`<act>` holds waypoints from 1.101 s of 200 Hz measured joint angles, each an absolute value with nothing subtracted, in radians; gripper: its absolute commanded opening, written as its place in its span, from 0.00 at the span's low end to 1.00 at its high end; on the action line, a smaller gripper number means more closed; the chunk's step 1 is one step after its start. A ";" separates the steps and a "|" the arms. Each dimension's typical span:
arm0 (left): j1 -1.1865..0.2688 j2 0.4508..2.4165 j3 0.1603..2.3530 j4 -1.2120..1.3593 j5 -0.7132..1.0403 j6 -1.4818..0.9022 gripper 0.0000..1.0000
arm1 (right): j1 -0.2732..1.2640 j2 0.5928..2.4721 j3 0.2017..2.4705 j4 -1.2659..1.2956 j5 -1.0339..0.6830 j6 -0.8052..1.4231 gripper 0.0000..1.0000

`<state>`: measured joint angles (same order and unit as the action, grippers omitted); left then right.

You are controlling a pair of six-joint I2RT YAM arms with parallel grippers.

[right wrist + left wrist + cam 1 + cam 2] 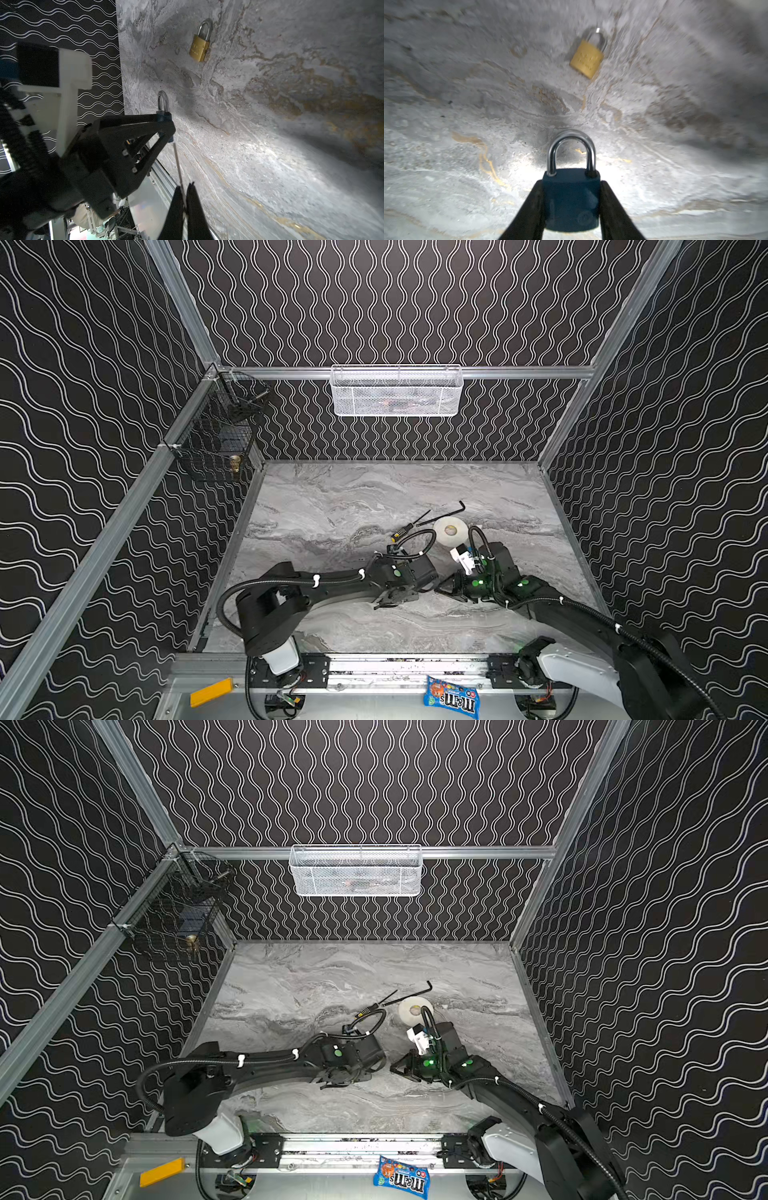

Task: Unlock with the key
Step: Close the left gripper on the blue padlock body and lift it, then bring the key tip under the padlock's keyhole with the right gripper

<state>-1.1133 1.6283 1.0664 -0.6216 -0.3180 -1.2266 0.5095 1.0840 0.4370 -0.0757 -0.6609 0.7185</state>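
Left tool [572, 184] clamped on blue padlock [571, 205] body. Shackle sticks out clear of tips, base left open, likely presented as target for partner. Right tool [185, 186] pinched shut on key [177, 164]. Blade juts straight ahead from tips, long axis aimed at padlock base, tip at or touching it. Brass padlock [586, 59] lies ahead on desk [467, 104], untouched.

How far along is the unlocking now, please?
Done: left gripper grips the blue padlock; right gripper pinches the key. In hand: key tip at the padlock's underside; whether inserted, I cannot tell. Left: turning it; the shackle sits closed.
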 measured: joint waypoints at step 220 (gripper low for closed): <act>-1.086 1.288 1.002 -0.576 -0.437 -1.414 0.11 | 1.034 1.177 0.509 0.238 -0.164 1.012 0.00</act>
